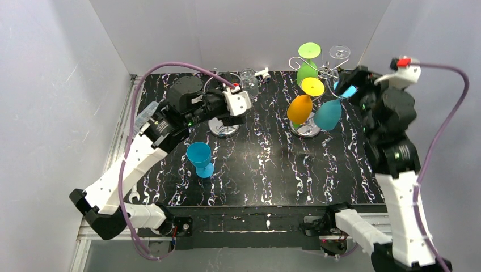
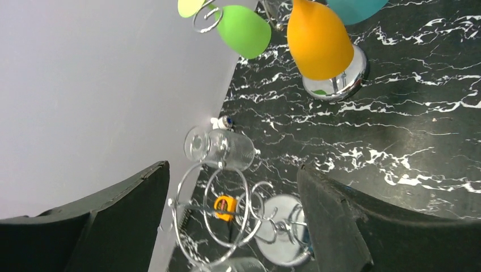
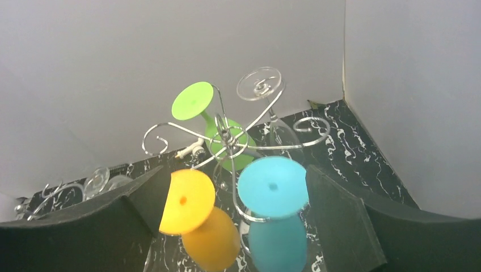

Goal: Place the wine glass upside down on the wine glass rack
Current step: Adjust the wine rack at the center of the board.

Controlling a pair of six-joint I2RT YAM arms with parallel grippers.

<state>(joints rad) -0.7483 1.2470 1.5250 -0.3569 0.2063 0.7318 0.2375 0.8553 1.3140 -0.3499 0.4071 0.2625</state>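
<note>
Teal wine glass (image 1: 328, 115) hanging bowl-down at the right side of the wine glass rack (image 1: 308, 131), foot caught up in one of the scroll arms, bowl just above the round chrome base.

Right claw (image 1: 340, 96) right at that glass. Stands spread wide, one finger on either side of the foot in the wrist view, grasping nothing. Touching the foot or just clear of it: cannot tell.

Sharing the rack, all inverted: an orange glass (image 1: 299, 109) at the near left, just beside the teal one; a green glass (image 1: 307, 71) towards the back; a clear glass (image 1: 339, 52) at the back right, its foot the highest point of the group.

Left claw (image 1: 230, 110) over the shorter loop-ring stand (image 1: 224, 129), left of the rack and well apart from it. Stands released, fingers far apart, wire loops between them in the wrist view, nothing gripped.

Beyond the loops, near the back wall, a second clear glass (image 2: 218, 148), tilted. Resting on the stand or on the worktop: cannot tell.

Upright on the black, white-veined worktop (image 1: 272, 170), in front of the loop-ring stand and beside the left forearm, a blue wine glass (image 1: 199, 158), apart from both claws.
</note>
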